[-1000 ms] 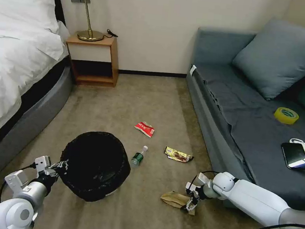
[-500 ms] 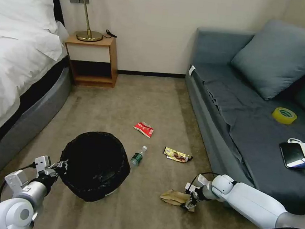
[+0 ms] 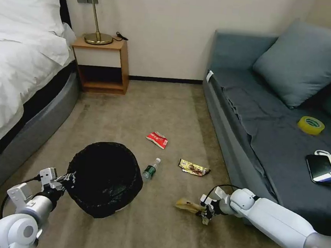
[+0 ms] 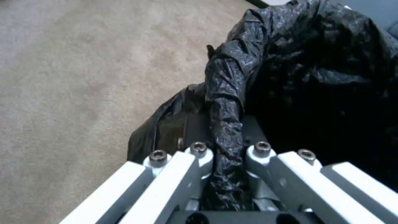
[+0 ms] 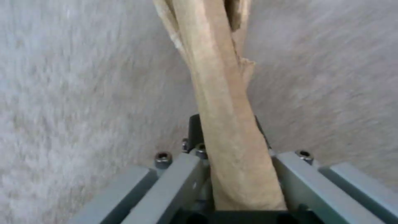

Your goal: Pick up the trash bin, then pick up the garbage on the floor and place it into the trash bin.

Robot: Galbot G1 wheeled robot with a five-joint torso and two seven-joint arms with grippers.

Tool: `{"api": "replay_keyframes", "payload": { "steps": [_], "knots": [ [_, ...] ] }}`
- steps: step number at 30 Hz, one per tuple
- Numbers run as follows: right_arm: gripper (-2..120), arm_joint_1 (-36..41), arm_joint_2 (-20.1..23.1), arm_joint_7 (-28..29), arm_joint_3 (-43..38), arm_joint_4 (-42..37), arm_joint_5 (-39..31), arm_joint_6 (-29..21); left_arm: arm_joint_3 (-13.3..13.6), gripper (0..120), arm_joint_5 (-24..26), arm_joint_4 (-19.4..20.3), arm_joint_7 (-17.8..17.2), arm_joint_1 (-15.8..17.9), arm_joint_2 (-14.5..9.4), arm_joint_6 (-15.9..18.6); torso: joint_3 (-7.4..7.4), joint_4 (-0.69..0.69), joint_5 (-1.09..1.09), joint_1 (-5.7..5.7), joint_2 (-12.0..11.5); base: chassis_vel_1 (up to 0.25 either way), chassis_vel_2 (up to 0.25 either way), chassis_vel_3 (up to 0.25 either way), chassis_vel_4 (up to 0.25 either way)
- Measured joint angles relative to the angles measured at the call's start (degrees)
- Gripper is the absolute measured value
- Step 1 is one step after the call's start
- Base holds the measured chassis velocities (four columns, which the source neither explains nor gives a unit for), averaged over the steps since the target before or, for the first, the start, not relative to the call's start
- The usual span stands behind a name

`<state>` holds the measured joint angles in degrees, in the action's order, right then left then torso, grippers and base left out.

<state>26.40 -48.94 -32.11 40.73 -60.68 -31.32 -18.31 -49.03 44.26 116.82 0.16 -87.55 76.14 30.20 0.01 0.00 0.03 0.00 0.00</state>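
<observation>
While the right gripper (image 3: 205,213) is pinching the crumpled brown paper bag (image 3: 188,206) lengthwise | trash bin (image 3: 103,178) is lying to its left — left gripper (image 3: 64,180) is clamping its rim.

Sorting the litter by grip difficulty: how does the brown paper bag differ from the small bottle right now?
The brown paper bag is pinched in the right end effector; the small bottle lies free on the carpet. The bag is flat, crumpled paper; the bottle is a rigid clear cylinder with a green label. The bottle lies close beside the trash bin; the bag is farther off. Both are outside the bin.
</observation>
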Motion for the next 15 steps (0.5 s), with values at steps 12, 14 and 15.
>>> {"api": "replay_keyframes", "payload": {
  "steps": [12, 14, 15],
  "knots": [
    [1, 3.6, 1.5, 5.9, -20.7, -16.4, -2.0, -0.3, 2.3, 4, 0.3, 0.0, -1.0, 0.7, -1.5, 1.1, 0.00, 0.01, -0.02, 0.00, 0.0, 0.000, 0.000, 0.000, 0.000],
    [1, 3.9, 1.6, 6.9, -22.5, -18.6, -2.9, -0.5, 2.8, 4, 0.3, 0.0, -1.3, 0.9, -1.6, 1.3, 0.00, 0.01, -0.03, 0.00, 0.0, 0.000, 0.000, 0.000, 0.000],
    [1, 4.3, 1.6, 8.3, -24.3, -20.6, -3.8, -0.5, 3.4, 4, 0.4, -0.1, -1.5, 1.1, -1.7, 1.6, -0.01, 0.01, -0.07, 0.00, 0.0, 0.000, 0.000, 0.000, 0.000]
  ]
}}
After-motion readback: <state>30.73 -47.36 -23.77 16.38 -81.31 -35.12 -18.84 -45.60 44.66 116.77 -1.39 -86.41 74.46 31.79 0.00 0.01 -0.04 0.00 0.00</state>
